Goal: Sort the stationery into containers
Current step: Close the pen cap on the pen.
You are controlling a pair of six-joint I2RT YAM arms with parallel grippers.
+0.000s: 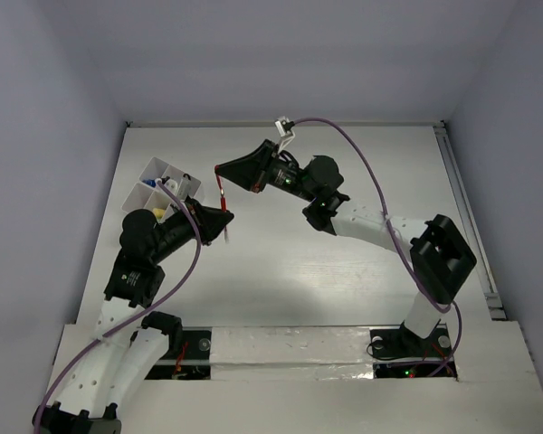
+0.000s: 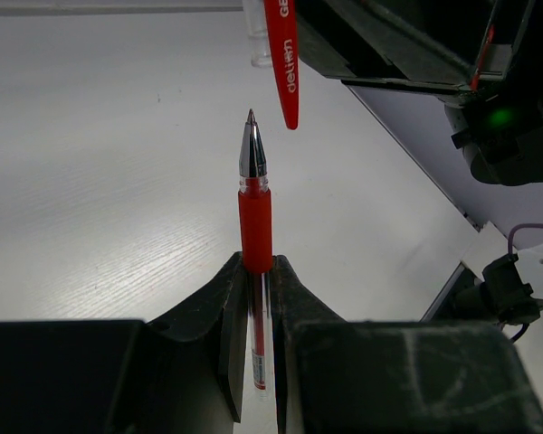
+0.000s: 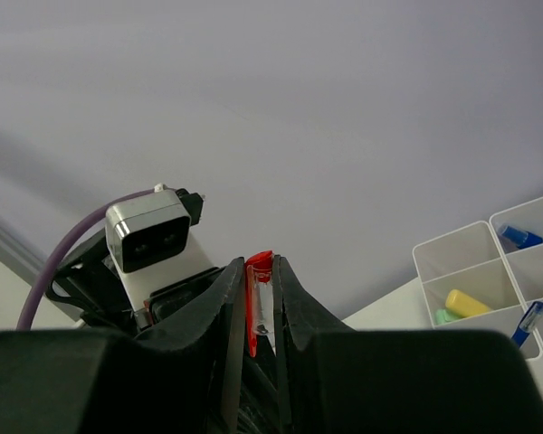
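Red pen (image 2: 255, 226) was clamped between the narrow jaws of the left gripper (image 2: 255, 271), bare tip pointing forward. Its red cap (image 2: 285, 63) hung just ahead of that tip, pinched in the right gripper (image 3: 261, 271). The organiser box (image 3: 452, 262), off beyond the right gripper, held a yellow eraser (image 3: 469, 303) and a blue pen (image 3: 525, 321). Judgement: sorting well advanced, with the red pen not yet capped or binned.
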